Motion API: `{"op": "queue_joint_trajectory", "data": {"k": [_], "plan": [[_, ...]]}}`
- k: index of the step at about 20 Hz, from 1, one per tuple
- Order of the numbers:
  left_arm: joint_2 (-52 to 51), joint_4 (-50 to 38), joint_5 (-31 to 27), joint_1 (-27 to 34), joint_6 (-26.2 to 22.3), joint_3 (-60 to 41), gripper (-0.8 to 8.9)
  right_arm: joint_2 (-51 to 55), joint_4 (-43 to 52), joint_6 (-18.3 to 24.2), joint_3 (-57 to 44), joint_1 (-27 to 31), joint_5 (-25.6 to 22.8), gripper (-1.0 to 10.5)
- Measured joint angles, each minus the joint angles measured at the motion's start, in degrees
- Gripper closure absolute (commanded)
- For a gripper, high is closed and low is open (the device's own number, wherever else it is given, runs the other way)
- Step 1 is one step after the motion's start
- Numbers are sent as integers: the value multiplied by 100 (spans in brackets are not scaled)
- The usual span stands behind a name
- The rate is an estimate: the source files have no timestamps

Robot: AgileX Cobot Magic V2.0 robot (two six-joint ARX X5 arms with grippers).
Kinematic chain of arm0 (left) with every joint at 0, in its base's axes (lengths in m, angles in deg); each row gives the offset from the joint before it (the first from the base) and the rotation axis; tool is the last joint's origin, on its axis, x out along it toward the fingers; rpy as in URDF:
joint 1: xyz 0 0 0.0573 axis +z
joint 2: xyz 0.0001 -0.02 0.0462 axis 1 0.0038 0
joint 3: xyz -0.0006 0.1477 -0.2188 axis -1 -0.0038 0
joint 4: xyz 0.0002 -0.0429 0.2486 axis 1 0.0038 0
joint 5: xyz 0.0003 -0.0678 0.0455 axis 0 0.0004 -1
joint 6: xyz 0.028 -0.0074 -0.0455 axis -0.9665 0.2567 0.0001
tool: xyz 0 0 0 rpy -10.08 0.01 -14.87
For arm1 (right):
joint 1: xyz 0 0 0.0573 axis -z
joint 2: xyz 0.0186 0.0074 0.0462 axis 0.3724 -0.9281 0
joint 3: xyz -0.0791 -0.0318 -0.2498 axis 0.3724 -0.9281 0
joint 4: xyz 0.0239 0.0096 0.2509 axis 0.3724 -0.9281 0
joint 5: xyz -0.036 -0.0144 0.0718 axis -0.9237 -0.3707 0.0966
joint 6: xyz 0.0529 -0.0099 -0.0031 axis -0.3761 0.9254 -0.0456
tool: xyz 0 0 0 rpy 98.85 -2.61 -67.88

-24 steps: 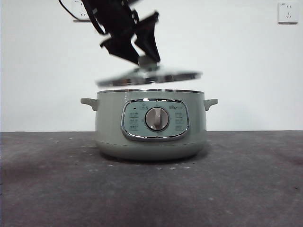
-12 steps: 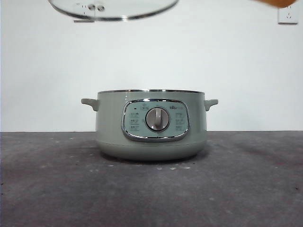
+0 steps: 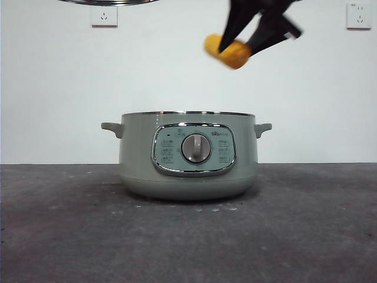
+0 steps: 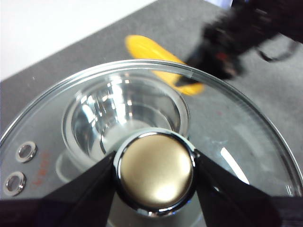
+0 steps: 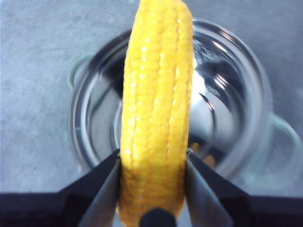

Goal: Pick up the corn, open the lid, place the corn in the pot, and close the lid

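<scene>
The sage-green pot [image 3: 187, 156] stands open in the middle of the table. High above its right half hangs the yellow corn [image 3: 227, 52], with my right gripper [image 3: 235, 47] shut on it. The right wrist view shows the corn [image 5: 156, 109] clamped between the jaws of my right gripper [image 5: 152, 175], directly over the pot's steel inside [image 5: 94, 118]. My left gripper [image 4: 155, 172] is shut on the knob of the glass lid [image 4: 227, 142] and holds it up in the air. Only the lid's rim [image 3: 109, 2] shows in the front view, at the top left.
Dark grey table [image 3: 188, 236] spreads around the pot, with a white wall behind carrying two sockets [image 3: 104, 16]. The pot's side handles [image 3: 111, 128] stick out left and right. Through the lid, the left wrist view shows the corn [image 4: 151, 52] and the right arm [image 4: 232, 38].
The lid has risen off the pot to the top left, nearly leaving the front view. The right gripper has come down into view with the corn above the pot.
</scene>
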Motion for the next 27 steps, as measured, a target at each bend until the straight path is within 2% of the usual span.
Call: {"op": "queue_joint_trajectory", "data": {"k": [4, 9, 15, 21, 27], "plan": [[-702, -33, -31, 0, 7, -804, 822, -1294, -291, 0, 1320, -201, -2, 959], [-1211, -77, -42, 0, 9, -892, 822, -2551, -664, 28, 2393, -367, -271, 959], [-1294, 57, -42, 2, 11, -892, 822, -3248, -807, 55, 2455, -442, -562, 959], [-1298, 57, -42, 4, 11, -892, 822, -3348, -1016, 140, 2498, -566, -866, 959], [-1298, 57, -42, 4, 11, -892, 822, -3390, -1307, 199, 2520, -605, -962, 958]]}}
